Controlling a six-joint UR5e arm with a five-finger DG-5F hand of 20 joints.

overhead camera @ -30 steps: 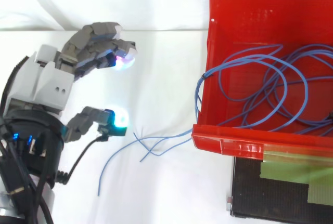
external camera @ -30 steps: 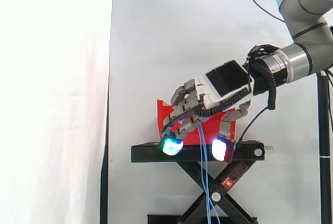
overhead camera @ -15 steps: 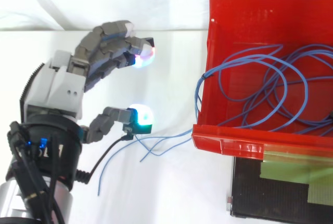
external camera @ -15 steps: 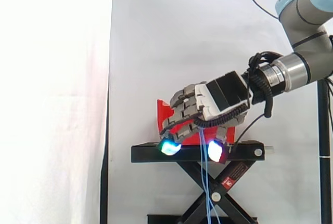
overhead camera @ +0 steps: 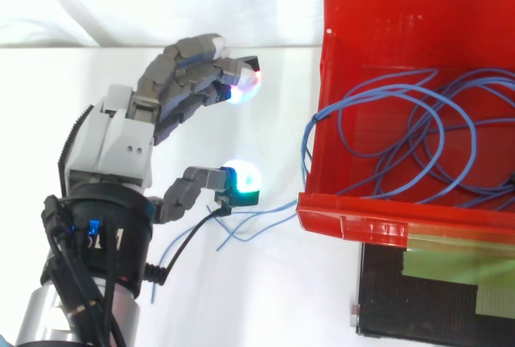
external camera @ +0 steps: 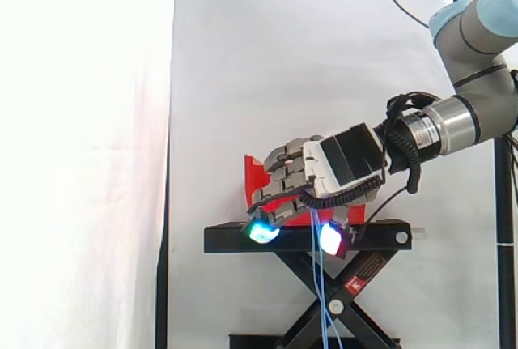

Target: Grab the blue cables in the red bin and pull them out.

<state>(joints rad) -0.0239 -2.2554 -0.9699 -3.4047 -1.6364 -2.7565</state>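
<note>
Several thin blue cables (overhead camera: 410, 134) lie looped inside the red bin (overhead camera: 378, 216). Some strands spill over the bin's front left wall and trail out to the left (overhead camera: 257, 220). In the side view they hang down (external camera: 320, 284) past the black stand. My hand (overhead camera: 121, 142) hovers left of the bin with its fingers relaxed and spread, holding nothing. One glowing fingertip (overhead camera: 241, 183) sits just above the spilled strands; the others (overhead camera: 240, 88) point toward the bin's left wall. From the side, the hand (external camera: 340, 163) sits in front of the bin (external camera: 257, 172), tips down near the stand top.
The black scissor stand (external camera: 299, 240) carries the bin. A white curtain backs the scene. A dark plate with greenish tape (overhead camera: 438, 282) lies below the bin in the top view. A dark pole (external camera: 503, 227) stands at the far right.
The hand has moved closer to the bin and lowered a little. Its lower fingertip now sits over the spilled cable strands. The cables have not moved.
</note>
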